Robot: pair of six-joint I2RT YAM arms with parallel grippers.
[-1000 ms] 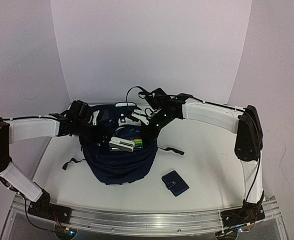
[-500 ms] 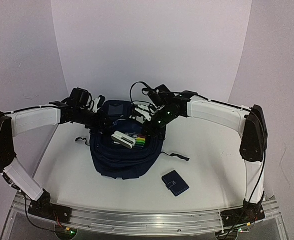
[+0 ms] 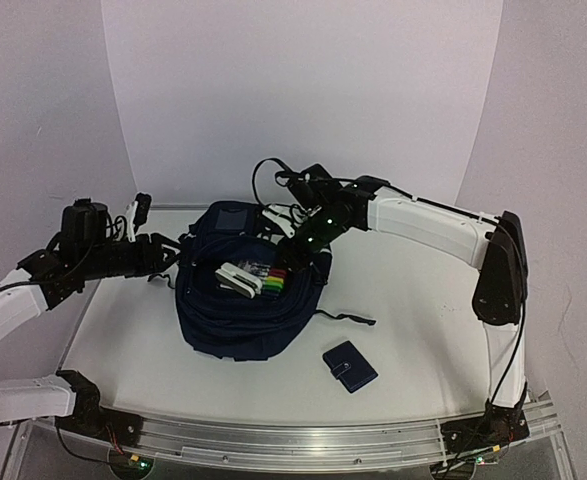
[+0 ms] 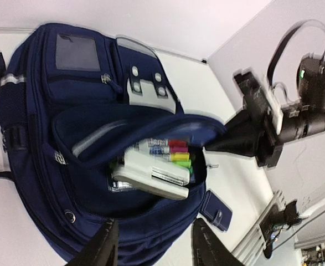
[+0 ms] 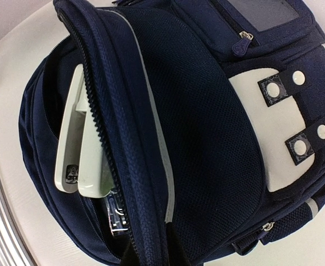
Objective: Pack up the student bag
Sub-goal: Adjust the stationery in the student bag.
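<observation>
The student bag (image 3: 235, 318) lies in the middle of the table, navy with a white dotted patch (image 5: 276, 130), and its main pocket gapes. A white stapler (image 3: 241, 280) and a pack of coloured markers (image 4: 170, 152) rest in the opening. My right gripper (image 3: 308, 250) is shut on the zippered edge of the bag's flap (image 5: 126, 166) and holds it up. Left of the bag and apart from it, my left gripper (image 4: 156, 249) is open with nothing between its fingers (image 4: 104, 249).
A small navy wallet (image 3: 350, 366) lies on the white table (image 3: 423, 330) to the front right of the bag. A loose strap (image 3: 348, 318) trails off the bag's right side. Purple walls stand at the back and sides.
My left gripper has opened, let go of the bag's left rim and drawn back to the left. The right gripper keeps its hold on the flap, and the bag has settled slightly.
</observation>
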